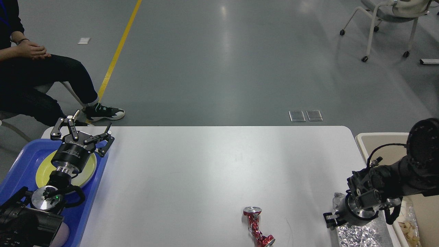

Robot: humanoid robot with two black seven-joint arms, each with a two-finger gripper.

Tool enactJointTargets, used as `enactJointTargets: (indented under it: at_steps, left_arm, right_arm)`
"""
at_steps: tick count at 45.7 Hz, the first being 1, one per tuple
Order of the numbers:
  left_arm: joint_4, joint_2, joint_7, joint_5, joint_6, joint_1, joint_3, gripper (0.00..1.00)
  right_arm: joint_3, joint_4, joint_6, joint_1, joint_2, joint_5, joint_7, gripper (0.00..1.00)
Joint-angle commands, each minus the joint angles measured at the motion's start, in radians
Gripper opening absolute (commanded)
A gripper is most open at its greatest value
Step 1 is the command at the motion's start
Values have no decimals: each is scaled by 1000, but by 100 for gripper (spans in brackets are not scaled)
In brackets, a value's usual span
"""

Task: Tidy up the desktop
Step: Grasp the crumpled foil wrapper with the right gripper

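Head view: the big smooth white rectangular desktop (205, 171) fills the middle of the picture, running from the blue plastic tray (20, 171) at 9 o'clock to the beige rectangular bin (384, 140) at 3 o'clock. My left gripper (82, 132) hangs over the tray's far right corner, just beyond a round yellow-green plate (85, 168) lying in the tray, with its fingers spread wide apart and nothing between them. A crushed red metal can (255, 224) lies on its side at about 5 o'clock on the desktop. Further toward 4 o'clock, a crinkled sheet of silver foil (360, 235) sits at the desktop's near right edge, and my right gripper (330, 219) is low right at it (it's small and dark from here, so I can't tell if the fingers are apart or together).
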Motion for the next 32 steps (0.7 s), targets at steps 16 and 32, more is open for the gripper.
enactJointTargets:
  at_steps: [16, 32]
  left_arm:
    - [0, 0, 0, 0, 0, -1, 0, 97]
    - [0, 0, 0, 0, 0, 0, 0, 96]
  right_arm:
    - [14, 7, 1, 61, -20, 5, 2, 0]
    - [12, 10, 10, 64, -31, 6, 2, 0]
